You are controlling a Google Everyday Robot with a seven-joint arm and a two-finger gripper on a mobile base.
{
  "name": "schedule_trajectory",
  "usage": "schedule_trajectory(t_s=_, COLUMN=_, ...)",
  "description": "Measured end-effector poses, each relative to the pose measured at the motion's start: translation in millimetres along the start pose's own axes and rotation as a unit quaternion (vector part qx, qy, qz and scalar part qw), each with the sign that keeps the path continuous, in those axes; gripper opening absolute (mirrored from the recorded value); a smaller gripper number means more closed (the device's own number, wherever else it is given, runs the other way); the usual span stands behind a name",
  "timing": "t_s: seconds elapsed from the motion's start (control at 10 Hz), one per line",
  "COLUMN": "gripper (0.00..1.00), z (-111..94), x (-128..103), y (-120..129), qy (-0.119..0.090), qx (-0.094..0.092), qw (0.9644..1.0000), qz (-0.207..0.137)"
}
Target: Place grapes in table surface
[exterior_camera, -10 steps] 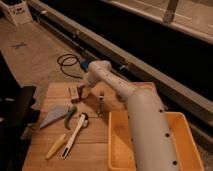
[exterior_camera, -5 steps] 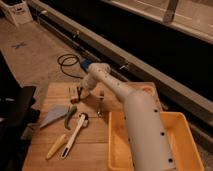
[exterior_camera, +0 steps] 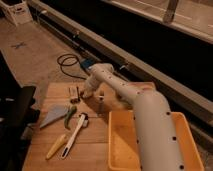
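Observation:
The table surface is a light-brown plank top with board seams. My white arm reaches from the lower right to the table's back. My gripper points down there, just above the boards, right of a small tan block. I cannot make out the dark maroon grapes; they may be hidden at the gripper's tip. A thin metal post stands just right of the gripper.
A large yellow tub fills the table's right side, partly behind my arm. A grey wedge, a green piece, a white utensil and a yellow-handled one lie front left. A black cable lies on the floor.
The arm has shifted slightly and its forearm looms larger. The gripper stays low over the same spot at the table's back. The table objects have not moved.

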Motion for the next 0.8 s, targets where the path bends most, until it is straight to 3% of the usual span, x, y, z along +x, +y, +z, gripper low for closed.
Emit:
schedule_trajectory(t_s=0.5, gripper=0.00, z=-20.4, x=-0.8, y=27.4, qy=0.007, qx=0.003, qw=1.0000, qz=0.006)
schedule_trajectory(t_s=0.8, gripper=0.00, z=-57.1, x=-13.5, y=21.4, qy=0.007, qx=0.046, qw=0.9989, qz=0.003)
